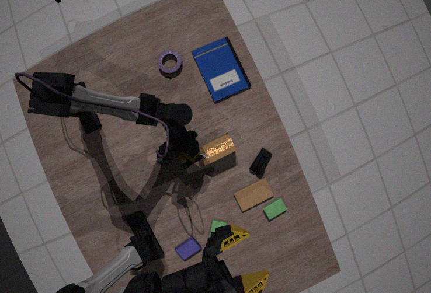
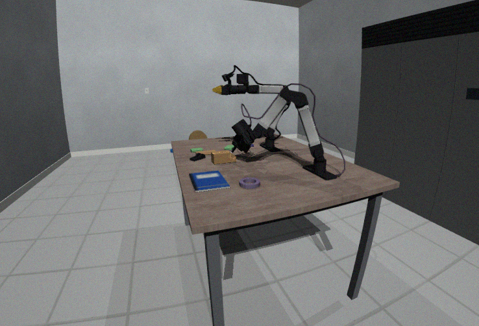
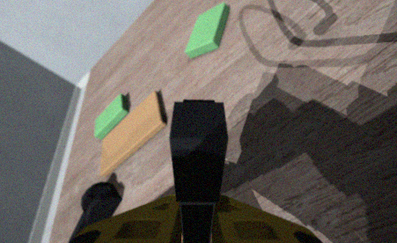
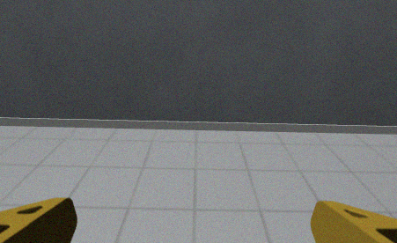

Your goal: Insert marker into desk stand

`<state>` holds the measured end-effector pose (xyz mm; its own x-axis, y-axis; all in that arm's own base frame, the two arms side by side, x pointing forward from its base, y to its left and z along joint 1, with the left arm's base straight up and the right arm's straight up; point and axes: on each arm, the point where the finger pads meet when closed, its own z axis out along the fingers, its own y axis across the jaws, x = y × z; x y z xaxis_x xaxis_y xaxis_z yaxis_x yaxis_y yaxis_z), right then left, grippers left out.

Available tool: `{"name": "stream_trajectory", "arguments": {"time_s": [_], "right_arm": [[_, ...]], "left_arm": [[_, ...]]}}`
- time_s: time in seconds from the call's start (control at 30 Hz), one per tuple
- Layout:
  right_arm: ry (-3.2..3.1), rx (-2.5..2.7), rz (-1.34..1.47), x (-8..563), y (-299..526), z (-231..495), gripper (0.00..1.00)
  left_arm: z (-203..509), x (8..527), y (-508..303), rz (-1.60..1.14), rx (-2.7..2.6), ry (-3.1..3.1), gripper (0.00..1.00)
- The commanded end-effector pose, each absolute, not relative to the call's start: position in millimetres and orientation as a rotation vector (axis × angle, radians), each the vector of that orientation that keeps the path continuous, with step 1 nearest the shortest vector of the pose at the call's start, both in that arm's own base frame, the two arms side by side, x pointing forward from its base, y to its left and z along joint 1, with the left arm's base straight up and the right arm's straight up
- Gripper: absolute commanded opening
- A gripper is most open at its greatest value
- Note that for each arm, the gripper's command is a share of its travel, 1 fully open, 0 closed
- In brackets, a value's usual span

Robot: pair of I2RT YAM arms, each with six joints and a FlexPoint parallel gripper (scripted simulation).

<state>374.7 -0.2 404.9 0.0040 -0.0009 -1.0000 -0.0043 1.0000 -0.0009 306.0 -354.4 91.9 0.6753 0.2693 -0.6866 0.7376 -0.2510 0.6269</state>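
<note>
Lining up marker [image 1: 197, 158] [image 3: 198, 150], clamped in left hand [image 1: 194, 157] [image 2: 236, 149] [image 3: 196, 205], pale end toward stand [image 1: 218, 149] [image 2: 222, 157], just beyond toward surface's [image 1: 139, 46] [image 2: 270, 198] [image 3: 158, 57] right edge in top view. Can't tell insertion depth. Right hand [image 1: 258, 252] [image 2: 213, 89] [image 4: 194, 220] farther, fingers apart.

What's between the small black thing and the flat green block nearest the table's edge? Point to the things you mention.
A flat, light-orange rectangular block [image 1: 253, 194] [image 2: 206, 152] [image 3: 133, 132] lies between them; the top view shows it.

Notebook [image 1: 221, 69] [image 2: 209, 180] beside the ring [image 1: 160, 62] [image 2: 249, 186], both apparently flat on the desk [image 1: 139, 35] [image 2: 270, 198].
</note>
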Motion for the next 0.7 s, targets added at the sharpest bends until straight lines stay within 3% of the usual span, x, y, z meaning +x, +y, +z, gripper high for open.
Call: {"name": "stream_trajectory", "arguments": {"time_s": [0.0, 0.47, 0.53, 0.57, 0.67], "right_arm": [[1.453, 0.0, 0.004, 370.6, 1.3, 447.3, 1.0], [1.453, 0.0, 0.004, 370.6, 1.3, 447.3, 1.0], [1.453, 0.0, 0.004, 370.6, 1.3, 447.3, 1.0], [1.453, 0.0, 0.004, 370.6, 1.3, 447.3, 1.0], [1.453, 0.0, 0.004, 370.6, 1.3, 447.3, 1.0]], "left_arm": [[111.5, 318.9, -364.6, -0.516, 1.784, 0.728, 0.0], [116.8, 318.9, -367.1, -0.504, 1.779, 0.705, 0.0], [69.3, 306.1, -344.3, -0.556, 1.849, 0.885, 0.0], [118.4, 314.4, -368.8, -0.514, 1.778, 0.686, 0.46], [116.2, 323.5, -365.0, -0.479, 1.777, 0.722, 0.46]]}}
